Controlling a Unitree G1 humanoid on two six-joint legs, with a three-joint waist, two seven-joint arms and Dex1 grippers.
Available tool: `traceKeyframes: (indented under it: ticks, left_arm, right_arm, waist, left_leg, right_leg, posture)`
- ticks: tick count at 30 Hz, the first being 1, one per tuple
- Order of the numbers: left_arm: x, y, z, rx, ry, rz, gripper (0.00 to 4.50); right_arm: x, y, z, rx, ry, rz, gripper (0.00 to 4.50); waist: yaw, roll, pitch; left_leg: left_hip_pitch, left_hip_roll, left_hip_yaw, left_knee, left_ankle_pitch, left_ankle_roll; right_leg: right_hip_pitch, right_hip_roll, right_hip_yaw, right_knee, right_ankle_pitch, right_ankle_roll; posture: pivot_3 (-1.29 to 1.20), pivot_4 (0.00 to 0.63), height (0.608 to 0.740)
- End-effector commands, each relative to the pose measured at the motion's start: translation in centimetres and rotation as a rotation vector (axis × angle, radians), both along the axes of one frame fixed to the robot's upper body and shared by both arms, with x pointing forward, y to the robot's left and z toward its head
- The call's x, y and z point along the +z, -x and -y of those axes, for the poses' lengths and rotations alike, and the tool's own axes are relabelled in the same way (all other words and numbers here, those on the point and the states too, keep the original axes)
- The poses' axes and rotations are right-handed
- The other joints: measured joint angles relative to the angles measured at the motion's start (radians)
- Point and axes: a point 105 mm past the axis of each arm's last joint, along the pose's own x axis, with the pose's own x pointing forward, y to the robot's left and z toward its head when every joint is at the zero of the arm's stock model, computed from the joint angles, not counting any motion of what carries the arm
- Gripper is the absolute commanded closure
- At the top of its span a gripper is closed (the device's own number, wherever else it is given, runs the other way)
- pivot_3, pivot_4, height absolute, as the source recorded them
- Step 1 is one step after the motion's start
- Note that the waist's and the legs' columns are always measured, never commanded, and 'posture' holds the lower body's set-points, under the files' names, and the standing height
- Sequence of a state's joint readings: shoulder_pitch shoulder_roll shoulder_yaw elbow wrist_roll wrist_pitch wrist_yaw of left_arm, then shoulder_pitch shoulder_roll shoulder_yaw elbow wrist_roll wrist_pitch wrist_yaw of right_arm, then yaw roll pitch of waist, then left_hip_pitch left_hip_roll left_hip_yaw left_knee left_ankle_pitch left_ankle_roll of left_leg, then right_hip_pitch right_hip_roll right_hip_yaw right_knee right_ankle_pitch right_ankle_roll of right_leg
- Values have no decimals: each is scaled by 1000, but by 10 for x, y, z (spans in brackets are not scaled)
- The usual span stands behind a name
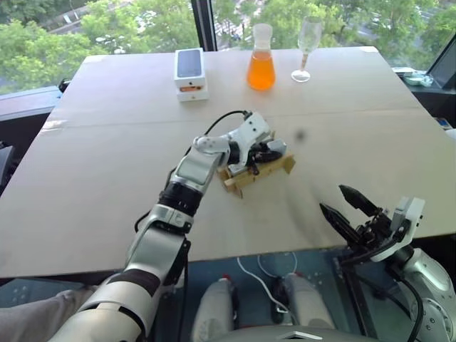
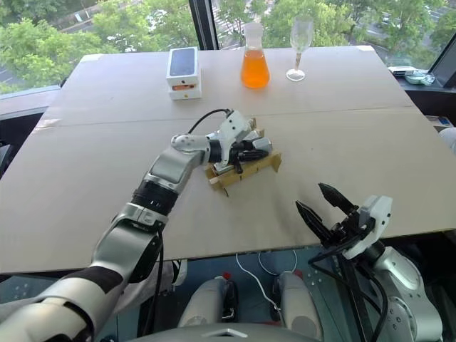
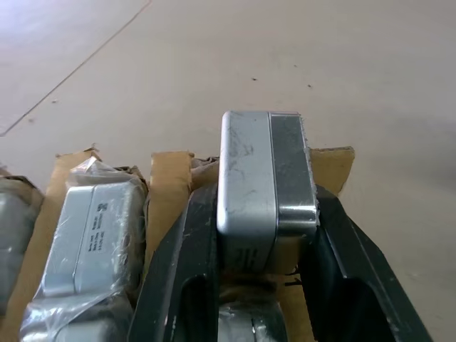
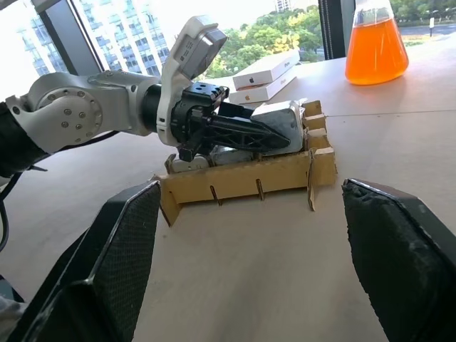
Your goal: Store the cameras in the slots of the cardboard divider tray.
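Left end effector (image 3: 265, 235) clamped a silver-grey metal block camera (image 3: 265, 182) over the light-brown cardboard divider tray (image 1: 258, 173) mid-frame; right end effector (image 1: 345, 203) stood apart, lower right.

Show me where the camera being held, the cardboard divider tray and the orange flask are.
camera (image 3: 265, 178), left wrist view, silver face.
cardboard divider tray (image 4: 242, 184), right wrist view, front wall.
orange flask (image 1: 261, 70), left eye view, liquid-filled body.

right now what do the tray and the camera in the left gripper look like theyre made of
The divider tray: light-brown cardboard, matte, with slotted interlocking strips and raw cut edges. The camera held by the left gripper: apparently brushed silver-grey metal with fine scuffs and a dark glossy face, though painted plastic can't be ruled out. Its neighbour is wrapped in crinkled clear plastic film.
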State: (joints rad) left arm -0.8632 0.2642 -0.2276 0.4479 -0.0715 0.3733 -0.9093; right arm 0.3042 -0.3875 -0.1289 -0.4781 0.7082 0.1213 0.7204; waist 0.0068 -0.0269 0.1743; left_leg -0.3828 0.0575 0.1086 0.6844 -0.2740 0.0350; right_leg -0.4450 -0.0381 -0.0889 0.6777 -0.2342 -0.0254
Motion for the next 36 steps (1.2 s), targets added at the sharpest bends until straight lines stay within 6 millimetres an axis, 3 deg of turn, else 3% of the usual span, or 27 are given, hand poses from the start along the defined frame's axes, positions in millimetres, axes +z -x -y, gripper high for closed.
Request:
traceKeyframes:
  ticks: [1,10,24,36]
  left_arm:
    - [13,0,-2,27,49,60,3589]
    - [-1,-12,-11,83,32,45,3589]
    - [-14,-13,-4,38,-8,15,3589]
    - [-7,-19,6,63,67,-21,3589]
  right_arm:
    - [7,0,2,-1,-4,37,482]
    - [7,-1,1,-8,1,31,482]
    - [5,-1,0,-33,4,36,482]
    - [6,-5,-2,-38,9,47,482]
  waist:
    - [2,0,0]
    - [5,0,0]
    - [7,0,-2]
    - [9,-1,-2]
  left_leg:
    - [0,0,0,0,0,0]
    - [1,0,0,0,0,0]
    - [3,0,-4,0,0,1]
    - [2,-1,-6,1,0,1]
  right_leg:
    - [0,0,0,0,0,0]
    - [1,0,0,0,0,0]
    - [5,0,-4,0,0,0]
    - [6,-1,-6,-1,0,0]
  posture:
    - [0,150,740]
    - [0,150,740]
    - [0,150,740]
    - [0,150,740]
